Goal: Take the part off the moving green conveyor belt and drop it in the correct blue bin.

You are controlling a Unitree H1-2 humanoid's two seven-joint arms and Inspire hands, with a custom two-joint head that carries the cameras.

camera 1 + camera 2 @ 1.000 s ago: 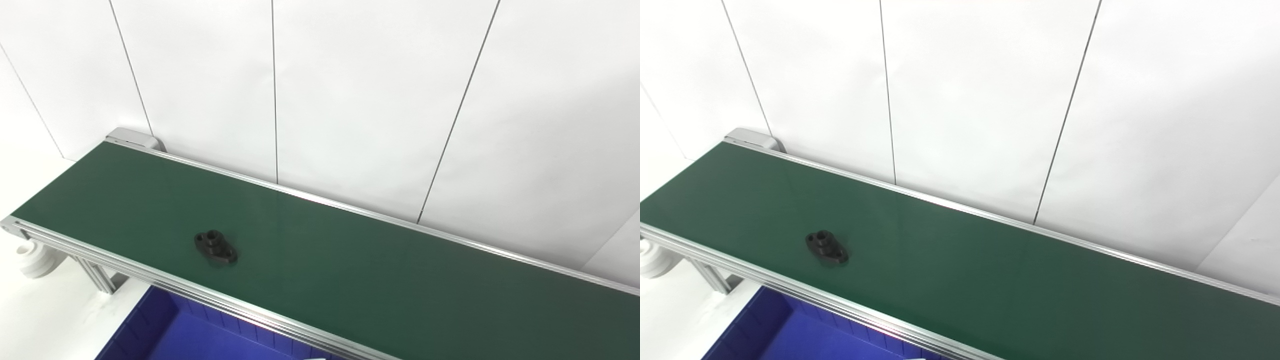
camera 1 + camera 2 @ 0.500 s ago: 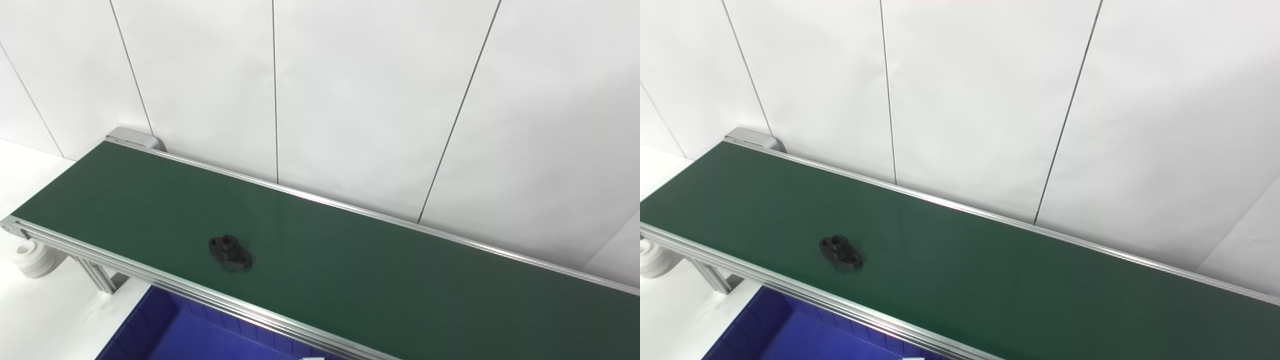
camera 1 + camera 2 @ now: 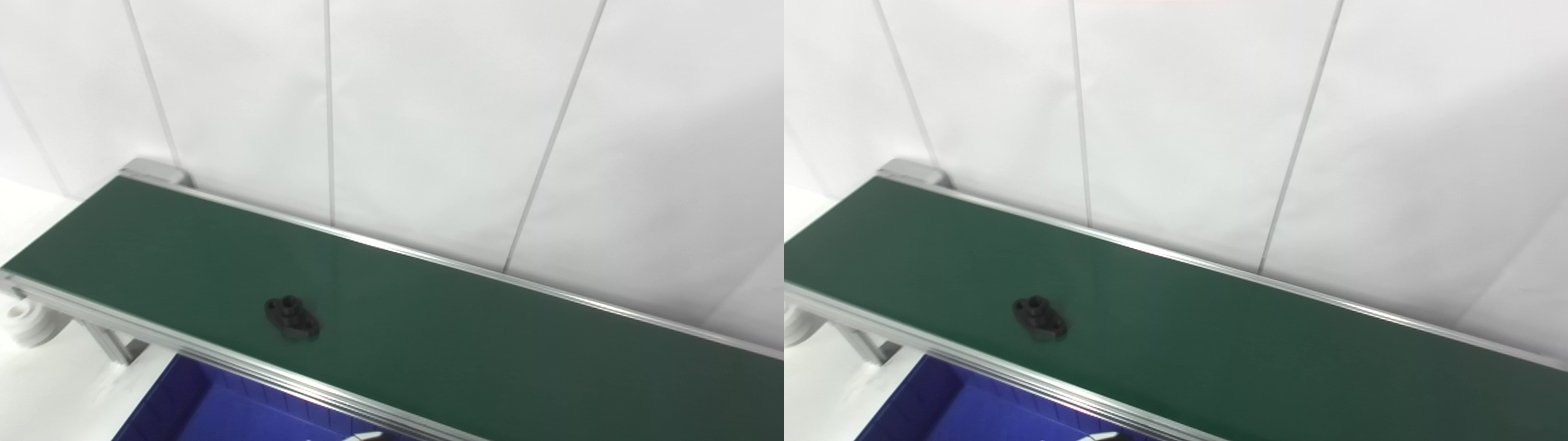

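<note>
Left eye view: black part [image 3: 292,317] lies flat on the green conveyor belt [image 3: 465,331], near the belt's front rail, just behind the blue bin [image 3: 202,410]. Part is matte, oval flange with raised bored hub; belt is smooth. Only the tip of a hand is visible, so you cannot tell the fingers' state. Lead the part, come from above, pinch the hub.

Matt black part [image 3: 292,318]; matt belt [image 3: 465,343]; metal rail [image 3: 245,366].
</note>
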